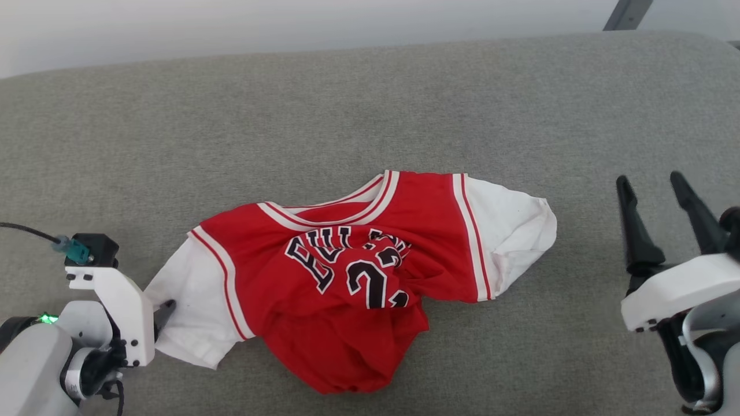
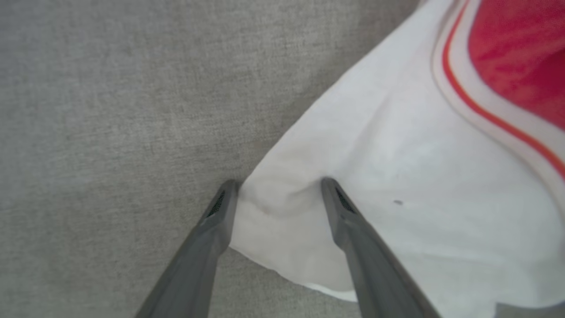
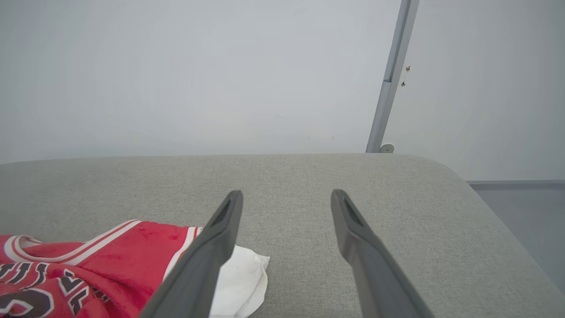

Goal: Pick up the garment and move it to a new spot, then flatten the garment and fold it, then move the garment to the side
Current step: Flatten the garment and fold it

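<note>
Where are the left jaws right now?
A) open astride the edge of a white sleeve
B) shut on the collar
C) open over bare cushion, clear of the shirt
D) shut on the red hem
A: the left wrist view shows the left jaws open, with a bunched edge of the white sleeve of the shirt between them.

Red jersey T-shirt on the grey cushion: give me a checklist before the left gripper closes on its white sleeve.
1. Left gripper open, straddling the white sleeve edge: ok.
2. Cloth between its fingers: ok.
3. Layers it would catch: cannot tell.
4. Right gripper open, clear of the red jersey T-shirt: ok.
5. Shirt lying flat on the grey fabric cushion: not ok, hem bunched.
</note>
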`<state>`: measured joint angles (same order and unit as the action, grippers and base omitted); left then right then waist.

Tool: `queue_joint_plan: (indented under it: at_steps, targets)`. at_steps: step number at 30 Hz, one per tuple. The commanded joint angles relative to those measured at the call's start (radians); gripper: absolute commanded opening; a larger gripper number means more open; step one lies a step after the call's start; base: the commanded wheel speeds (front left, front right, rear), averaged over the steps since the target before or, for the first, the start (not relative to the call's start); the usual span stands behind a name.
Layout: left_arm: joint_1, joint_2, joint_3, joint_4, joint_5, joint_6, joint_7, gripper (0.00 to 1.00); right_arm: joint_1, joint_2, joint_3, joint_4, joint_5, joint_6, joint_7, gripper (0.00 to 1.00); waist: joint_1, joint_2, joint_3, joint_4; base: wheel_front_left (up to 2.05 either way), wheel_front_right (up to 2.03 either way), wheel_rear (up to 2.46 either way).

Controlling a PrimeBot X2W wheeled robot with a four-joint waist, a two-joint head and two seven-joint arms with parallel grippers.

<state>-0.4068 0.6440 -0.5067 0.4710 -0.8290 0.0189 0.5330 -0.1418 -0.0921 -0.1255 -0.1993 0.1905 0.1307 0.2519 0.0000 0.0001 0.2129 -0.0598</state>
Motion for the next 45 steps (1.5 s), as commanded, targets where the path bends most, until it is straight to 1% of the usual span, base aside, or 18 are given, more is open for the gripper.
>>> queue_joint_plan:
  at_steps: [1,4,8,13,16,23,28,34,38,39,40,42,45]
  targets:
    - [0.014,-0.014,-0.035,0.021,0.002,-0.004,0.036,0.00,0.009,0.010,-0.003,0.009,-0.009,0.000,-0.014,1.00,0.0000,-0.0001,0.004,-0.006,0.00,0.00,0.00]
    - [0.007,-0.008,-0.050,0.022,0.009,-0.010,0.065,0.00,0.012,0.018,0.000,0.038,-0.005,0.000,-0.014,1.00,0.0000,-0.0001,0.008,-0.011,0.00,0.00,0.00]
    - [-0.027,0.015,-0.049,0.016,0.030,-0.013,0.055,0.00,0.005,0.018,0.010,0.081,0.012,0.000,0.011,1.00,0.0000,-0.0001,0.009,-0.009,0.00,0.00,0.00]
    - [-0.061,0.024,-0.048,0.020,0.043,-0.020,0.048,0.00,-0.024,-0.007,0.028,0.138,0.028,0.000,0.062,1.00,0.0000,-0.0001,0.014,0.003,0.00,0.00,0.00]
    - [-0.084,0.016,-0.053,0.028,0.045,-0.027,0.054,0.00,-0.064,-0.029,0.047,0.201,0.047,0.000,0.114,1.00,0.0000,-0.0001,0.021,0.015,0.00,0.00,0.00]
    - [-0.136,-0.029,-0.082,0.044,0.061,-0.048,0.060,0.00,-0.191,-0.081,0.088,0.392,0.085,0.000,0.232,1.00,0.0000,-0.0001,0.039,0.056,0.00,0.00,0.00]
    - [-0.176,-0.060,-0.102,0.066,0.068,-0.063,0.058,0.00,-0.284,-0.102,0.121,0.541,0.111,0.000,0.305,1.00,0.0000,-0.0001,0.056,0.089,0.00,0.00,0.00]
    - [-0.218,-0.090,-0.122,0.101,0.078,-0.080,0.050,0.00,-0.365,-0.124,0.223,0.710,0.156,0.000,0.422,1.00,0.0000,-0.0001,0.076,0.116,0.00,0.00,0.00]
    - [-0.239,-0.105,-0.130,0.126,0.079,-0.089,0.048,0.00,-0.392,-0.141,0.293,0.787,0.190,0.000,0.520,1.00,0.0000,-0.0001,0.082,0.127,0.00,0.00,0.00]
    - [-0.244,-0.107,-0.131,0.132,0.079,-0.092,0.048,0.00,-0.399,-0.150,0.312,0.794,0.194,0.001,0.536,0.40,0.0000,-0.0001,0.083,0.129,0.00,0.00,0.00]
    - [-0.250,-0.107,-0.132,0.138,0.077,-0.096,0.049,0.00,-0.407,-0.162,0.325,0.799,0.203,0.001,0.546,0.00,0.0000,-0.0001,0.084,0.131,0.00,0.00,0.00]
    - [-0.261,-0.109,-0.133,0.149,0.070,-0.101,0.052,0.00,-0.425,-0.184,0.346,0.799,0.223,0.001,0.555,0.00,0.0000,-0.0001,0.083,0.133,0.00,0.00,0.00]
    - [-0.287,-0.103,-0.124,0.160,0.057,-0.107,0.061,0.00,-0.461,-0.217,0.352,0.774,0.252,0.000,0.533,0.00,0.0000,-0.0001,0.075,0.134,0.00,0.00,0.00]
